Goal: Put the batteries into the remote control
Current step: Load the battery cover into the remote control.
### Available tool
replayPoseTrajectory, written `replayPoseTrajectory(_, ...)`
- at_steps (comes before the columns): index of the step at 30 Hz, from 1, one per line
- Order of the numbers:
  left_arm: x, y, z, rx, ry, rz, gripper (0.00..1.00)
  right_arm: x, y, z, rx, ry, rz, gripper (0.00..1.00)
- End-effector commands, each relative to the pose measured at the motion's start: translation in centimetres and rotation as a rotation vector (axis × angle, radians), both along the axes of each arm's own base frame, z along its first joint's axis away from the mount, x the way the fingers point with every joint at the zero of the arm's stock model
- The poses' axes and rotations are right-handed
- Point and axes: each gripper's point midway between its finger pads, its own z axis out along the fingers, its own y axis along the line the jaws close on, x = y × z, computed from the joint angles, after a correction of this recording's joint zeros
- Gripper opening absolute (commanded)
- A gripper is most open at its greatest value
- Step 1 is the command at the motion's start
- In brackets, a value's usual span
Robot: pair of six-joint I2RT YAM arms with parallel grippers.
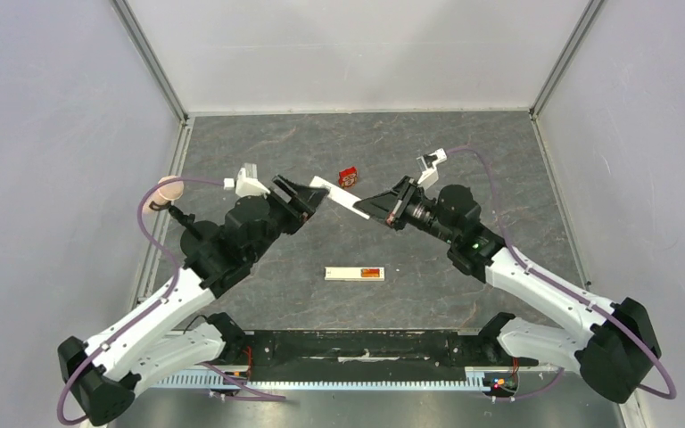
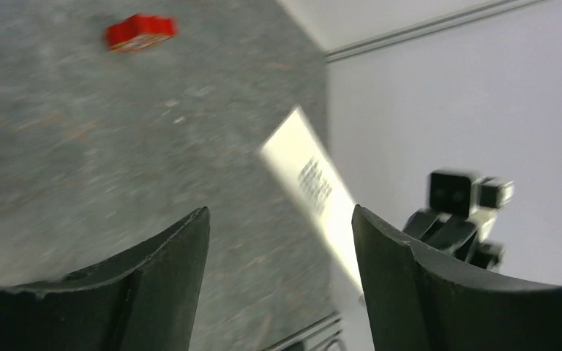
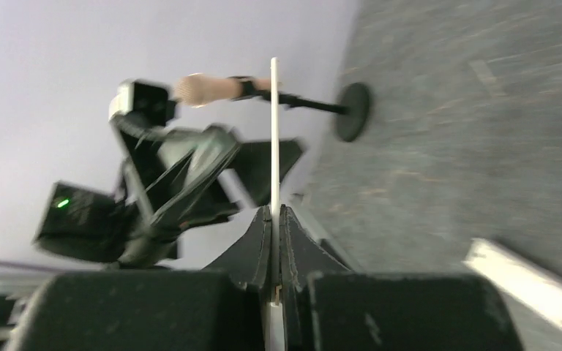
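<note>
Evidently, the right tool (image 1: pixel 363 207) pinches the cover strip (image 1: pixel 339 196) aloft beyond the remote control (image 1: pixel 348 274), whose batteries (image 1: pixel 373 274) lie uncovered; left tool (image 1: pixel 315 196) spread.

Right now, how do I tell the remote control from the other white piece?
On the grey table, look at the middle, just beyond the black base rail. The remote control lies flat there alone, a white bar with orange at its right end. The other white piece, a thin strip, is pinched in the right hand.
</note>
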Motion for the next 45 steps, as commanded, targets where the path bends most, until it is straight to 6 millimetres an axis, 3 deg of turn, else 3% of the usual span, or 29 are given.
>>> replayPoseTrajectory(1, -3.7, 4.1, -6.0, 0.292, 0.155, -0.018, 0.77, 0.4, -3.1, -5.9, -0.25, -0.025, 0.067, 0.0)
replayPoseTrajectory(4, -5.0, 5.0, -7.1, 0.325, 0.156, -0.047, 0.78, -0.5, -3.8, -9.4, -0.342, -0.01, 0.171, 0.0)
replayPoseTrajectory(7, -5.7, 5.2, -7.7, 0.349, 0.152, -0.08, 0.78, -2.8, -3.6, -12.6, -0.404, 0.01, 0.336, 0.0)
replayPoseTrajectory(15, -7.2, 3.6, -12.6, 0.459, 0.286, -0.238, 0.79, -6.2, -4.1, -18.2, -0.451, 0.078, 0.54, 0.0)
replayPoseTrajectory(23, -8.6, 2.3, -17.6, 0.457, 0.399, -0.335, 0.79, -5.6, -3.6, -20.4, -0.42, 0.131, 0.507, 0.0)
replayPoseTrajectory(27, -9.0, 2.1, -19.1, 0.436, 0.423, -0.356, 0.79, -5.5, -3.0, -20.1, -0.342, 0.141, 0.485, 0.0)
replayPoseTrajectory(38, -8.9, 2.5, -20.9, 0.446, 0.453, -0.351, 0.78, -5.0, -2.6, -19.6, -0.237, 0.166, 0.422, 0.0)
replayPoseTrajectory(45, -8.5, 2.6, -21.6, 0.452, 0.465, -0.351, 0.78, -5.0, -3.2, -22.5, -0.334, 0.228, 0.419, 0.0)
